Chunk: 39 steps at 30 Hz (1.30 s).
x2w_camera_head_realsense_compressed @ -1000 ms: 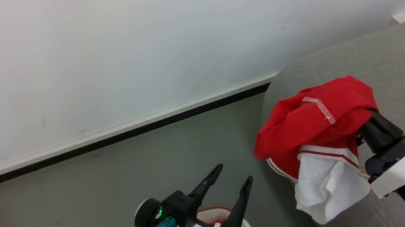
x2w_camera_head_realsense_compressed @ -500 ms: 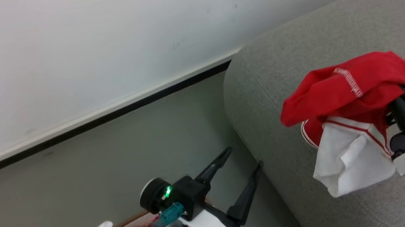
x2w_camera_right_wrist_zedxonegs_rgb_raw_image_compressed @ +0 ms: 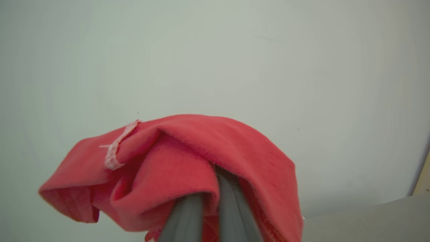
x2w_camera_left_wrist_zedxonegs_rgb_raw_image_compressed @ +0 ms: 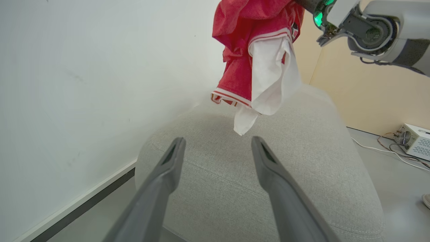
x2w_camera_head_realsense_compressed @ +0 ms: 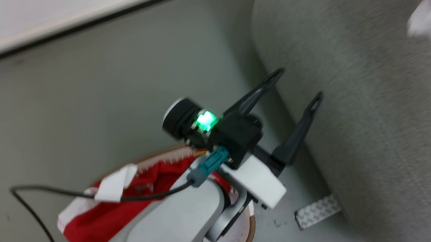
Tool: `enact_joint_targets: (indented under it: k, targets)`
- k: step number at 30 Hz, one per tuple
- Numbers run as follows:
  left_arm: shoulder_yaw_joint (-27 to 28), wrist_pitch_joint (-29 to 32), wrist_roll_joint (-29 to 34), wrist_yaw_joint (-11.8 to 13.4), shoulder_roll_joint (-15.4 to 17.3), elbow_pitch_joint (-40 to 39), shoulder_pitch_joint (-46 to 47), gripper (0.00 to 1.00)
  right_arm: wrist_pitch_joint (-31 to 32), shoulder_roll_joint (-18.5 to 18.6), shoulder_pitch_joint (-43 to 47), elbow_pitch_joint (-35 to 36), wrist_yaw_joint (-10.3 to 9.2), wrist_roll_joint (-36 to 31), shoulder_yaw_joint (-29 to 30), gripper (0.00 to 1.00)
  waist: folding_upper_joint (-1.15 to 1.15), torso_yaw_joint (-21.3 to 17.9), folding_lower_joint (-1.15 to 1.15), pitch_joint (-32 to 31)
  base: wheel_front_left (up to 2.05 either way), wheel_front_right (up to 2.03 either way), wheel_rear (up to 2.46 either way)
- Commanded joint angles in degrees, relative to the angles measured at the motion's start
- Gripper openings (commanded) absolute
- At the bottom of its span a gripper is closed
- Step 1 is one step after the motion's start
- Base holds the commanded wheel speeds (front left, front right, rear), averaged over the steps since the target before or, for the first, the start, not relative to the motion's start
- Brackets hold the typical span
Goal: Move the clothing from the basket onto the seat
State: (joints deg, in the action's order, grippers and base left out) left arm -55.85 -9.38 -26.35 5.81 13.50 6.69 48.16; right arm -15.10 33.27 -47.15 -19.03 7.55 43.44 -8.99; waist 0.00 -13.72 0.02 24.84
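Grey seat, clothing hanging above (right jaws clamping it)

A strip of patterned silver tape lies on the grey floor, back behind the left gripper. Ahead of that gripper and well to its right, a white vented box sits by a beige panel, with a pale cable beside it. To the gripper's left rises a white wall with a dark skirting.

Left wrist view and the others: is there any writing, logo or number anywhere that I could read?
No readable text anywhere.
On the red and white garment: stripes and stitching only.
On the white tape tab: blank.
On the white box: too small to tell.
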Motion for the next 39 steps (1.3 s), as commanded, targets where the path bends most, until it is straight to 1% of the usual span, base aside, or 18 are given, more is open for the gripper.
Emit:
enact_joint_targets:
  k: [1, 5, 7, 9, 11, 16, 17, 18, 19, 22, 26, 29, 31, 32, 33, 34, 39]
  targets:
    - [0.03, 0.18, 0.81, -0.41, -0.51, 0.14, 2.30, 1.00, 0.51, 1.81, -3.59, -1.64, -0.12, 0.35, 1.53, 0.00, 0.00, 4.45, -0.02, 8.62, 0.00, 0.00, 0.00]
    - [0.19, 0.20, 1.92, -0.97, -2.06, 0.91, 6.17, 1.00, 2.54, 5.89, -11.31, -8.34, -0.13, -0.57, 5.21, 0.00, 0.00, 6.42, -0.02, 13.58, 0.00, 0.00, 0.00]
    - [0.21, -0.26, 2.15, -1.06, -2.74, 1.44, 7.11, 1.00, 3.26, 7.15, -14.24, -12.68, -0.12, -1.91, 6.24, 0.00, 0.00, 7.14, -0.02, 15.24, 0.00, 0.00, 0.00]
    - [0.33, -0.55, 2.24, -0.92, -3.30, 1.79, 7.86, 1.00, 3.88, 7.67, -16.52, -17.96, -0.13, -3.30, 7.24, 0.00, 0.00, 7.64, -0.02, 16.69, 0.00, 0.00, 0.00]
    - [0.33, -0.90, 2.29, -0.76, -3.75, 2.30, 8.22, 1.00, 3.97, 7.31, -17.98, -23.14, -0.12, -4.86, 7.81, 0.00, 0.00, 8.03, -0.02, 17.90, 0.00, 0.00, 0.00]
    - [-0.05, -1.96, 1.90, -0.48, -4.22, 4.01, 6.85, 1.00, 2.28, 3.65, -18.49, -35.08, -0.13, -7.93, 9.27, 0.00, 0.00, 8.55, -0.02, 18.02, 0.00, 0.00, 0.00]
    - [-0.05, -2.28, 1.70, -0.39, -4.24, 4.34, 6.60, 1.00, 1.84, 3.04, -18.22, -36.66, -0.13, -8.49, 9.31, 0.24, 0.00, 8.51, -0.02, 17.66, 0.00, 0.00, 0.00]
    - [0.07, -2.41, 1.46, -0.38, -4.24, 4.54, 6.47, 1.00, 1.52, 2.35, -17.80, -38.00, -0.13, -9.16, 9.20, 0.43, 0.00, 8.44, -0.02, 17.30, 0.00, 0.00, 0.00]
    - [0.23, -2.55, 1.26, -0.26, -4.11, 4.72, 6.25, 1.00, 1.28, 1.67, -17.29, -38.94, -0.13, -9.61, 8.90, 1.00, 0.00, 8.38, -0.02, 16.84, 0.00, 0.00, 0.00]
    - [0.87, -3.21, 0.80, 0.09, -3.08, 5.34, 5.20, 1.00, 0.71, -0.28, -15.71, -40.19, -0.12, -10.83, 7.58, 1.00, 0.00, 7.81, -0.02, 14.73, 0.00, 0.00, 0.00]
    - [1.95, -4.05, -0.11, 0.45, -1.61, 5.60, 3.76, 1.00, 0.14, -1.51, -12.79, -38.01, -0.13, -11.80, 5.41, 1.00, 0.00, 6.79, -0.02, 11.06, 0.00, 0.00, 0.00]
    - [3.36, -4.63, -1.58, 0.93, -0.13, 5.71, 1.95, 1.00, -0.01, -3.02, -8.65, -33.18, -0.13, -11.25, 3.14, 1.00, 0.00, 6.37, -0.02, 8.09, 0.00, 0.00, 0.00]
    - [4.44, -4.95, -2.09, 1.32, 0.77, 6.07, 0.32, 1.00, -0.09, -2.70, -5.35, -28.87, -0.13, -11.58, 2.54, 1.00, 0.00, 6.44, -0.02, 5.56, 0.00, 0.00, 0.00]
    - [4.96, -5.06, -2.42, 1.65, 1.06, 6.22, -0.51, 1.00, -0.09, -2.66, -3.57, -26.42, -0.13, -12.00, 2.77, 1.00, 0.00, 6.61, -0.02, 4.28, 0.00, 0.00, 0.00]
    - [4.96, -5.06, -2.42, 1.65, 1.06, 6.22, -0.51, 1.00, -0.09, -2.66, -3.57, -26.42, -0.13, -12.00, 2.77, 1.00, 0.00, 6.61, -0.02, 4.28, 0.00, 0.00, 0.00]
    - [5.50, -5.26, -2.77, 1.96, 1.44, 6.22, -1.35, 1.00, -0.08, -2.99, -1.46, -23.99, -0.13, -12.37, 2.83, 1.00, 0.00, 6.85, -0.02, 3.25, 0.00, 0.00, 0.00]
    - [8.08, -5.74, -4.21, 2.89, 2.82, 7.40, -7.25, 1.00, -0.04, -6.03, 9.35, -12.42, -0.13, -15.18, 6.18, 1.00, 0.00, 9.08, -0.02, -3.52, 0.00, 0.00, 0.00]
